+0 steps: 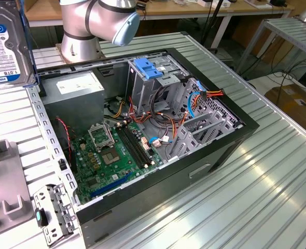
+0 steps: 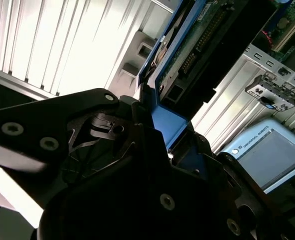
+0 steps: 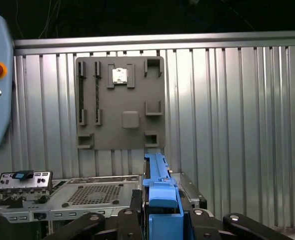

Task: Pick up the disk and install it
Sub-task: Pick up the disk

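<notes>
One disk (image 1: 5, 44), edge-cropped, in pincer (image 3: 162, 215).

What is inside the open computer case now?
A green motherboard, a grey power supply, cables and a metal drive cage topped by a blue latch. The cage's walls hide its bays. The disk is outside, held in the jaws.

Arm (image 1: 80, 21) is silver-grey metal with fat rounded joints (image 1: 109, 18), one closed by a pale blue cap (image 1: 127, 27), on a cylindrical base (image 1: 76, 49) in the exterior view; gripper (image 3: 161, 200) in both wrist views is matte black, built of angular plates (image 2: 47, 125) and links (image 3: 82, 227) dotted with small silver screws (image 2: 11, 129).
</notes>
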{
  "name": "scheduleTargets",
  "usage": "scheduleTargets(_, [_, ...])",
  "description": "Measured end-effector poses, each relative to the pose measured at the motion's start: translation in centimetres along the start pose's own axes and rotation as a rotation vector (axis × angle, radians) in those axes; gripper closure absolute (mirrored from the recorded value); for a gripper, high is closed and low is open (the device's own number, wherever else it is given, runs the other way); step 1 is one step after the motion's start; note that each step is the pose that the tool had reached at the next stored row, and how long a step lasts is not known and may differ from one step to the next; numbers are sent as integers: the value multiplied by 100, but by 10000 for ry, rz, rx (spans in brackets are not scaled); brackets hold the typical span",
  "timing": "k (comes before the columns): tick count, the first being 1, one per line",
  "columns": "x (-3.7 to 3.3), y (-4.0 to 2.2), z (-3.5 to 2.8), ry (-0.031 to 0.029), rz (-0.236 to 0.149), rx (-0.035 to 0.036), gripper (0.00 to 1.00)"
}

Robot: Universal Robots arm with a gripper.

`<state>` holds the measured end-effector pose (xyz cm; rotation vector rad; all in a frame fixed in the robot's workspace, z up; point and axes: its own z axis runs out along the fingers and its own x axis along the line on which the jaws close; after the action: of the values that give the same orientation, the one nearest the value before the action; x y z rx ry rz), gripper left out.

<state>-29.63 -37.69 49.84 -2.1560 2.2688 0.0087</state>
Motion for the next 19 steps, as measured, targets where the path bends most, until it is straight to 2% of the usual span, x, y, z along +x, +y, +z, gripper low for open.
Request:
scheduleTargets(16, [-21,-454,3,2,1,0,63])
scheduleTargets(19, [-25,-560,3,3,0,-1,63])
